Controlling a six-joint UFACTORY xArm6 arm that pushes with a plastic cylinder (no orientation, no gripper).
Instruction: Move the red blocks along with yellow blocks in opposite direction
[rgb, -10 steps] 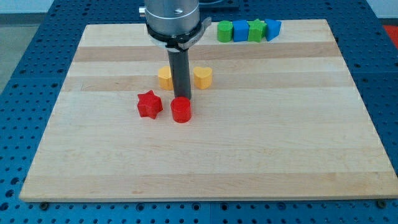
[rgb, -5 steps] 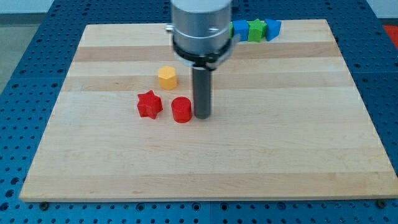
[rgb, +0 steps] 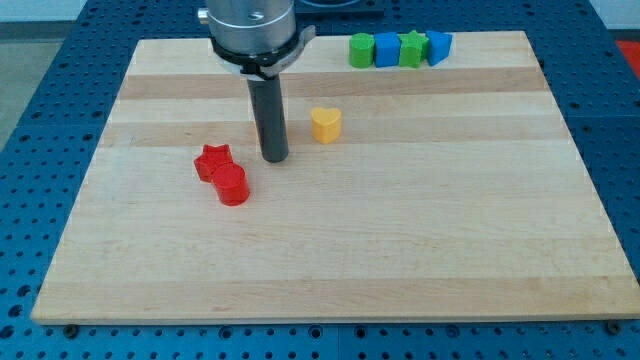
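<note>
Tip (rgb: 275, 158) seen between touching red star (rgb: 211, 161), red cylinder (rgb: 232, 185) and yellow heart (rgb: 325, 124). No pincer fitted; second yellow block is hidden behind rod (rgb: 270, 115).

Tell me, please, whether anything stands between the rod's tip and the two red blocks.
Nothing visible does. My tip sits to the view's right of the red star and red cylinder, with only bare board between.
</note>
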